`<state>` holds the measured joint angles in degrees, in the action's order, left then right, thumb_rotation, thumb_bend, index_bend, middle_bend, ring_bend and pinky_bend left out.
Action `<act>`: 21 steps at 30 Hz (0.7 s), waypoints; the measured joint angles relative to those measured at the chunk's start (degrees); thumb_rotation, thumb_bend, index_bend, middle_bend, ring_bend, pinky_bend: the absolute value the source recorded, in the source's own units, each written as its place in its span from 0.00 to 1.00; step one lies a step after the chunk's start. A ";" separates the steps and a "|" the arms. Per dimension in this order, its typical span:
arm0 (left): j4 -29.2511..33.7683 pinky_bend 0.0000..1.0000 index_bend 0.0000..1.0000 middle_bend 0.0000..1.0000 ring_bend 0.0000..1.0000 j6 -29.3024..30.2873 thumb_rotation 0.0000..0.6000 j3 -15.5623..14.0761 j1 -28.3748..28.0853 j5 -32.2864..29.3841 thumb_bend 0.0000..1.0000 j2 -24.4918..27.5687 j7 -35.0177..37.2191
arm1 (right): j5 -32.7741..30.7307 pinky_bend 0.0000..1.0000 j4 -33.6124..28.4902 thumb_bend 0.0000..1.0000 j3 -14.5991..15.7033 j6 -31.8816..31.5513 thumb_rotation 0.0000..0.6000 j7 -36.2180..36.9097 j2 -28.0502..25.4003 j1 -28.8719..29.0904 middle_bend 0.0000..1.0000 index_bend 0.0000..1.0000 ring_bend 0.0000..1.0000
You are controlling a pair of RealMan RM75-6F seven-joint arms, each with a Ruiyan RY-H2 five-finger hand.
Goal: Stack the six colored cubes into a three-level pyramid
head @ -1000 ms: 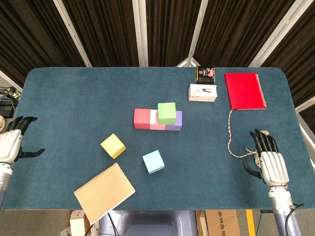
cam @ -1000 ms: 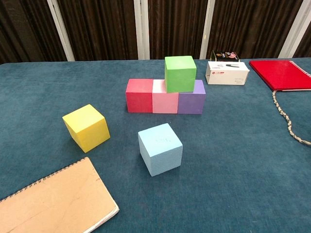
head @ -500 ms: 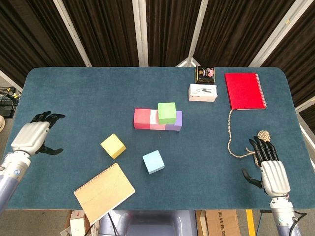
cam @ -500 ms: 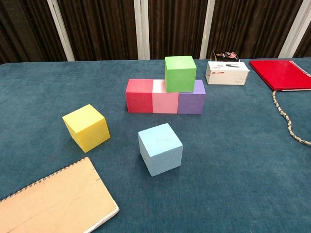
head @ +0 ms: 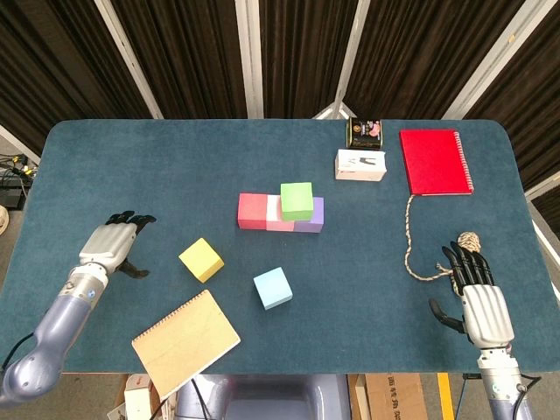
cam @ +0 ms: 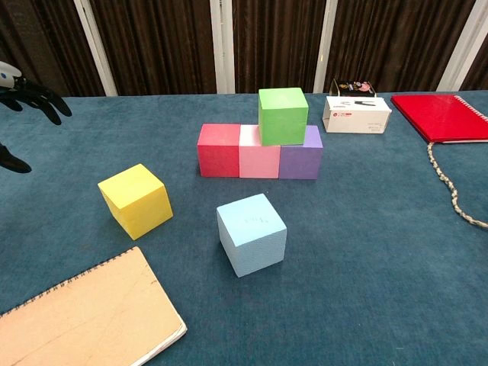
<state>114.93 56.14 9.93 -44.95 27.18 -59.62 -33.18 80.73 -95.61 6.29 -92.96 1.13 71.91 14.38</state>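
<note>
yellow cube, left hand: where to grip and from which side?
Judging from the frames: come from above and pinch two opposite vertical faces of the yellow cube. It lies flat on the table, turned askew, so rotate the wrist to match. All its sides are free; the tan notebook and blue cube lie apart from it. The left hand is open just to its left.

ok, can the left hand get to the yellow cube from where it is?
Probably yes. The left hand is open beside the yellow cube, bare table between them.
</note>
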 measured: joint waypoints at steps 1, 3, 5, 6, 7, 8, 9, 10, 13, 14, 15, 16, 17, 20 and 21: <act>-1.14 0.00 0.14 0.12 0.00 -0.28 1.00 -0.15 -0.50 0.34 0.17 -0.73 -0.13 | -0.11 0.00 0.01 0.34 -0.19 0.30 1.00 -0.08 0.05 -0.06 0.02 0.04 0.00; -3.74 0.00 0.14 0.12 0.00 -1.29 1.00 -0.65 -1.88 1.29 0.17 -2.12 -0.86 | -0.54 0.00 0.02 0.34 -0.85 1.35 1.00 -0.32 0.18 -0.28 0.02 0.04 0.00; -6.07 0.00 0.14 0.11 0.00 -2.61 1.00 -1.23 -3.20 2.50 0.17 -3.08 -1.72 | -1.03 0.00 -0.07 0.34 -1.38 2.23 1.00 -0.55 0.23 -0.46 0.02 0.04 0.00; -6.94 0.00 0.14 0.11 0.00 -3.12 1.00 -1.44 -3.66 3.17 0.17 -3.40 -1.97 | -1.36 0.00 -0.22 0.34 -1.72 2.83 1.00 -0.72 0.21 -0.58 0.02 0.04 0.00; -7.76 0.00 0.14 0.11 0.00 -3.60 1.00 -1.62 -3.98 3.96 0.17 -3.66 -2.10 | -1.56 0.00 -0.38 0.34 -1.98 3.25 1.00 -0.81 0.18 -0.68 0.02 0.04 0.00; -8.80 0.00 0.14 0.11 0.00 -4.29 1.00 -1.83 -4.32 5.15 0.17 -3.98 -2.13 | -1.69 0.00 -0.55 0.34 -2.24 3.63 1.00 -0.88 0.15 -0.80 0.02 0.04 0.00; -9.50 0.00 0.14 0.11 0.00 -4.83 1.00 -1.95 -4.53 6.14 0.17 -4.19 -2.07 | -1.84 0.00 -0.75 0.34 -2.58 4.05 1.00 -1.00 0.11 -0.97 0.02 0.04 0.00; -10.05 0.00 0.14 0.11 0.00 -5.44 1.00 -2.06 -4.71 7.25 0.17 -4.37 -1.92 | -1.91 0.00 -0.82 0.34 -2.81 4.31 1.00 -1.14 0.09 -1.10 0.02 0.04 0.00; -11.82 0.00 0.14 0.11 0.00 -7.50 1.00 -2.56 -5.29 11.64 0.17 -4.76 -1.42 | -2.21 0.00 -0.78 0.34 -3.59 4.72 1.00 -1.64 0.21 -1.49 0.02 0.04 0.00; -12.47 0.00 0.14 0.11 0.00 -8.16 1.00 -2.81 -5.47 13.69 0.17 -4.85 -1.28 | -2.33 0.00 -0.72 0.34 -3.85 4.84 1.00 -1.85 0.29 -1.59 0.02 0.04 0.00; -12.95 0.00 0.14 0.11 0.00 -8.63 1.00 -3.01 -5.59 15.34 0.17 -4.90 -1.12 | -2.68 0.00 -0.63 0.34 -4.27 5.16 1.00 -2.12 0.41 -1.73 0.02 0.04 0.00; -13.42 0.00 0.14 0.11 0.00 -9.11 1.00 -3.19 -5.69 17.06 0.17 -4.95 -0.90 | -2.88 0.00 -0.60 0.34 -4.43 5.30 1.00 -2.18 0.45 -1.79 0.02 0.04 0.00; -14.02 0.00 0.14 0.11 0.00 -9.72 1.00 -3.40 -5.81 19.35 0.17 -5.01 -0.49 | -3.19 0.00 -0.55 0.34 -4.67 5.50 1.00 -2.26 0.51 -1.89 0.02 0.04 0.00; -15.44 0.00 0.14 0.11 0.00 -11.56 1.00 -3.61 -5.95 25.31 0.17 -5.21 2.12 | -4.31 0.00 -0.44 0.34 -5.39 6.04 1.00 -2.46 0.61 -2.27 0.02 0.04 0.00; -15.70 0.00 0.14 0.11 0.00 -11.94 1.00 -3.61 -5.97 26.30 0.17 -5.24 2.88 | -4.77 0.00 -0.44 0.34 -5.76 6.18 1.00 -2.55 0.61 -2.51 0.02 0.04 0.00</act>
<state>99.23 44.20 6.32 -50.92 53.48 -64.86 -30.30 75.97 -96.05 0.53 -86.79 -1.42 72.52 11.87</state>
